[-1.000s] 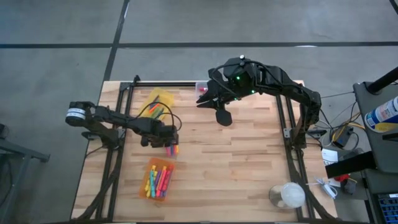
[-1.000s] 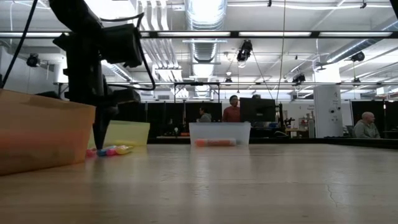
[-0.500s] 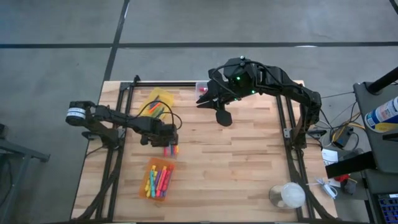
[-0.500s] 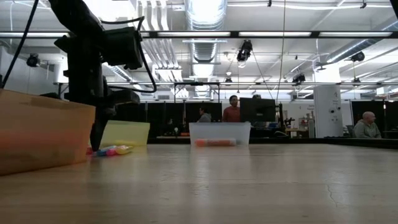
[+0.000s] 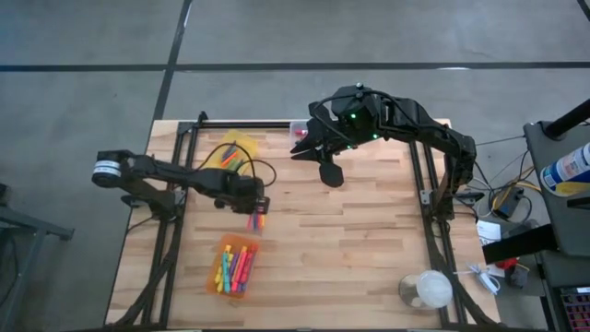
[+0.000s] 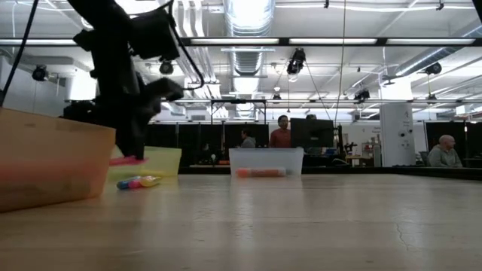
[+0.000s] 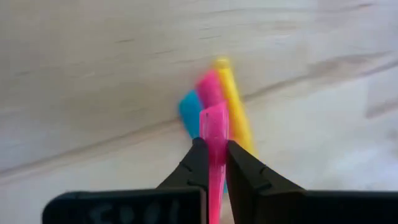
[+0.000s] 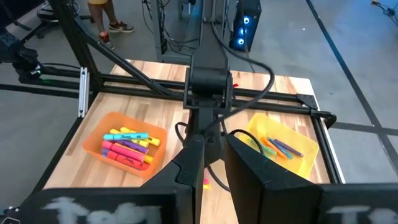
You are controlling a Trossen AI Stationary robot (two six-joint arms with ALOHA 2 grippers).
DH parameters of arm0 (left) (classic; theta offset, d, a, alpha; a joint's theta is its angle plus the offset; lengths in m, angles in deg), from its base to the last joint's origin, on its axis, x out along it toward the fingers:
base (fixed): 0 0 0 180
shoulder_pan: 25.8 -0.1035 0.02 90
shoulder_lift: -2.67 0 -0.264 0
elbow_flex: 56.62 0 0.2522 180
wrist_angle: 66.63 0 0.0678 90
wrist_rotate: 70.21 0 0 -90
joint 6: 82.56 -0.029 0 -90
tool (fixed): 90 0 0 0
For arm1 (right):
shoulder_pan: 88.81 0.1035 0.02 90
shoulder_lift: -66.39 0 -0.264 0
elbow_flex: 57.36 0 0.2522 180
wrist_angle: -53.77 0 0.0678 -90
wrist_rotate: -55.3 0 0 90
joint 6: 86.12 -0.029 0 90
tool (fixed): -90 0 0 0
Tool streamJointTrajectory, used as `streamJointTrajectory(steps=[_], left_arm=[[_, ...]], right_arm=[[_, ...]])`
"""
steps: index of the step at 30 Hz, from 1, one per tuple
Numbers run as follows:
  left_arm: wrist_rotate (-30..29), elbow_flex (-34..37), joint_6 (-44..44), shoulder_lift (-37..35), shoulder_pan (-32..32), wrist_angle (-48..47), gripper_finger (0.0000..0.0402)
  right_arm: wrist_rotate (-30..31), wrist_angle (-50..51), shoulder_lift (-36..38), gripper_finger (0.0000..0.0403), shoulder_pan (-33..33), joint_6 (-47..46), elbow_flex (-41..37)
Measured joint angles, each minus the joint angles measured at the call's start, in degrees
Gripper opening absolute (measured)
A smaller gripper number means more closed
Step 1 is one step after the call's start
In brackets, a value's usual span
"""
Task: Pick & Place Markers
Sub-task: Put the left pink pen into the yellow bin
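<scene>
Held item: I am pinching a short, thin pink plastic marker (image 7: 214, 134) between my left gripper (image 7: 214, 163) fingers; in the low view it is hanging level, clear of the table.
Handling estimate: I am judging it light, stiff and smooth-barrelled, so likely to slip or swivel if gripped off-centre.
Grip point: I am holding it across the barrel, some way back from the end pointing ahead of me; how near the middle, I cannot tell.
Remaining loose markers: a blue, a pink and a yellow marker (image 7: 232, 99) are lying side by side, touching, on the light wooden table (image 5: 350, 240) directly under my left gripper.
Orange bin: the small orange plastic bin (image 5: 235, 267) is sitting near the table's front edge, just beside the loose cluster, holding many bright markers.
Yellow bin: the small yellow plastic bin (image 5: 235, 152) is sitting toward the far side, holding a few thin markers.
Clear bin: the small clear plastic bin (image 6: 266, 162) is standing at the far edge with an orange item inside.
Right gripper (image 8: 210, 163): I am parking it raised over the far middle of the table, fingers nearly pressed together, holding nothing.
</scene>
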Motion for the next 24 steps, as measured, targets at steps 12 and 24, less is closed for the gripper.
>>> streamJointTrajectory(steps=[12,24], left_arm=[[-2.38,-7.94,-19.78,-12.28,-7.49,-11.45,0.0024],[-4.53,-11.48,-42.54,-18.78,-32.35,-29.19,0.0024]], right_arm=[[0.09,-2.02,-0.19,0.0057,0.00,0.70,-0.08],[1.55,-11.49,-0.97,0.0057,-0.74,-7.79,-0.09]])
